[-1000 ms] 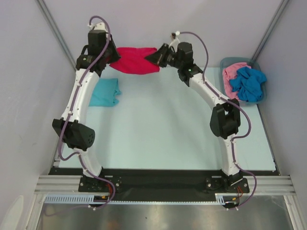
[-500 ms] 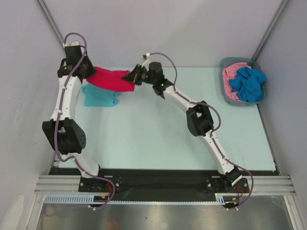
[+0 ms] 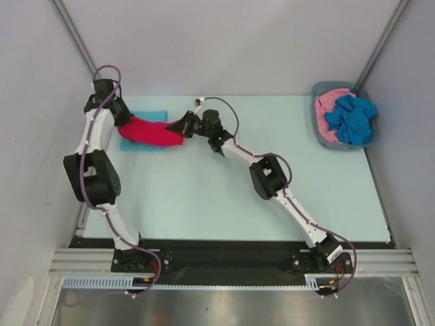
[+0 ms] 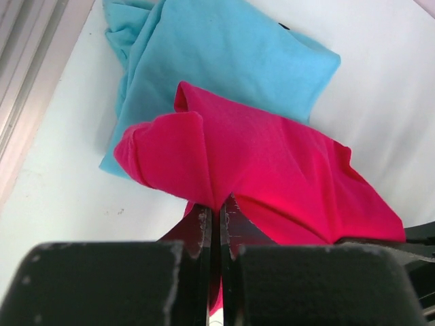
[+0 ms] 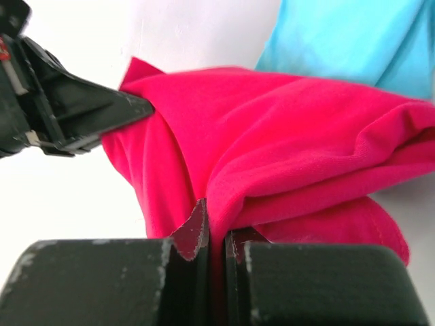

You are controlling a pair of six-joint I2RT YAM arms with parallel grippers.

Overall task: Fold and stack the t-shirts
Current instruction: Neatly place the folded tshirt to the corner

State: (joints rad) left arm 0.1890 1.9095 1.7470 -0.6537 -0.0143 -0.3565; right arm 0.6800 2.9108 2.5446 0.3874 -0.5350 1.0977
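Note:
The red t-shirt [image 3: 151,132] is folded into a band and hangs low over the folded teal t-shirt [image 3: 149,115] at the table's far left. My left gripper [image 3: 124,120] is shut on its left end, and my right gripper [image 3: 178,128] is shut on its right end. In the left wrist view the red t-shirt [image 4: 272,170] spreads across the teal t-shirt [image 4: 224,54], pinched at the left gripper [image 4: 217,210]. Seen from the right wrist, red cloth [image 5: 292,163] is bunched in the right gripper [image 5: 217,231], with teal cloth [image 5: 346,34] behind.
A grey bin [image 3: 325,140] at the far right holds a pink t-shirt [image 3: 327,102] and a deeper blue t-shirt [image 3: 351,117]. Grey walls close in on the left and behind. Both arms reach across to the far left corner.
Both grippers have carried the red t-shirt leftward and down, from the back middle of the table to just over the teal t-shirt. The grips have not changed.

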